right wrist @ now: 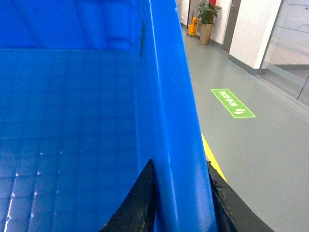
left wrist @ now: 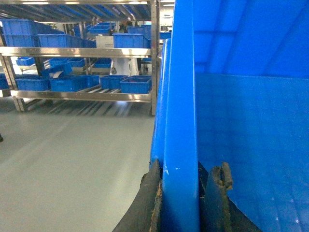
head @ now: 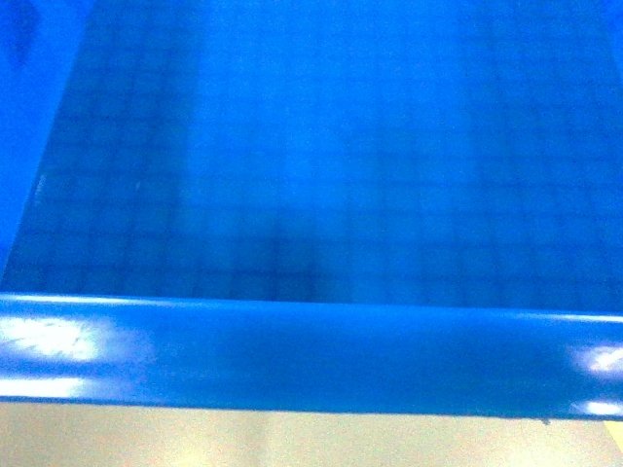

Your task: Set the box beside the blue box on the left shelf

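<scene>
The box (head: 311,195), a bright blue crate with a grid-patterned floor, fills the head view, its thick near rim (head: 292,355) across the bottom. Neither gripper shows in that view. My left gripper (left wrist: 188,170) is shut on the box's left wall rim (left wrist: 179,96), one finger outside and one inside. On the opposite wall rim (right wrist: 169,96), my right gripper (right wrist: 179,165) is shut the same way. Beyond the left wall stands a metal shelf rack (left wrist: 154,53) carrying several blue boxes (left wrist: 136,84). I cannot tell which of them the task means.
Grey floor (left wrist: 72,159) lies between me and the rack. On the right side the floor carries a green marking (right wrist: 232,103) and a yellow line (right wrist: 213,157). A potted plant (right wrist: 207,19) and a yellow object (right wrist: 193,26) stand by a white wall with glass panels.
</scene>
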`<state>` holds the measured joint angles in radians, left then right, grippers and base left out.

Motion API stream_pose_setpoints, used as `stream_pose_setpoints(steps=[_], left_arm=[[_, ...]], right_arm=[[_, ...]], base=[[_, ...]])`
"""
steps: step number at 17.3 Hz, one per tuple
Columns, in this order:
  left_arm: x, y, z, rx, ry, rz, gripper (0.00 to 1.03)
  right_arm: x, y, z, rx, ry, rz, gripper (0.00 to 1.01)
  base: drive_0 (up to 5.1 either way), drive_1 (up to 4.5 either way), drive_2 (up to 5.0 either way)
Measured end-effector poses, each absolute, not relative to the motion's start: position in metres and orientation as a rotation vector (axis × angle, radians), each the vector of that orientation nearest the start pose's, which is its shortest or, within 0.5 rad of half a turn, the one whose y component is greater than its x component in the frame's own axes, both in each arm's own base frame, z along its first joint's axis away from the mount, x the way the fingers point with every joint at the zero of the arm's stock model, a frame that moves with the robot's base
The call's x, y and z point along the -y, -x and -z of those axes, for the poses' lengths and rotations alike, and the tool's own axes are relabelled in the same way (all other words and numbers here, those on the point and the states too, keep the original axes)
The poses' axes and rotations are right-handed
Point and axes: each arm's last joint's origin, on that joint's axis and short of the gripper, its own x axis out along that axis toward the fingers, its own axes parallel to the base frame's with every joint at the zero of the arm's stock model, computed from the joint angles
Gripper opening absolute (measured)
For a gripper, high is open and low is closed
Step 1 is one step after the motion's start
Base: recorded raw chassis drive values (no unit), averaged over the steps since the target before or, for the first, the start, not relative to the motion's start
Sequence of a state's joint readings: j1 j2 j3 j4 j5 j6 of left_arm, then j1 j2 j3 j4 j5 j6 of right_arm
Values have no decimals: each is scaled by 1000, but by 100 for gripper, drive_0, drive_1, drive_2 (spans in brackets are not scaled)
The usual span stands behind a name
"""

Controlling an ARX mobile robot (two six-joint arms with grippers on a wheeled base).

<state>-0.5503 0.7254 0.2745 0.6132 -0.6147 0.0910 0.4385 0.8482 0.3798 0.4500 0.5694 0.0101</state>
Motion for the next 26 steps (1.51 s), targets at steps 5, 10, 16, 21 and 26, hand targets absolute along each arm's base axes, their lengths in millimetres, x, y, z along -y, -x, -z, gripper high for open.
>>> stream_pose_setpoints(steps=[5, 10, 16, 21, 26], left_arm=[[69, -145, -241, 132, -1, -70, 11], [69, -145, -241, 133, 0, -70, 11], [69, -145, -240, 130, 0, -69, 11], [69, -145, -240, 130, 0, -70, 11], [69, -145, -240, 131, 1, -70, 11]], right_arm=[[-64, -173, -243, -16, -1, 131, 21], [-64, -173, -243, -15, 0, 130, 21], [-64, -173, -243, -15, 0, 131, 20], [-64, -173, -243, -14, 0, 130, 20], [-64, -173, -243, -13, 0, 131, 20]], base=[[-7, 404, -419], [-5, 407, -417], [3, 415, -409], [4, 416, -408], [0, 413, -413]])
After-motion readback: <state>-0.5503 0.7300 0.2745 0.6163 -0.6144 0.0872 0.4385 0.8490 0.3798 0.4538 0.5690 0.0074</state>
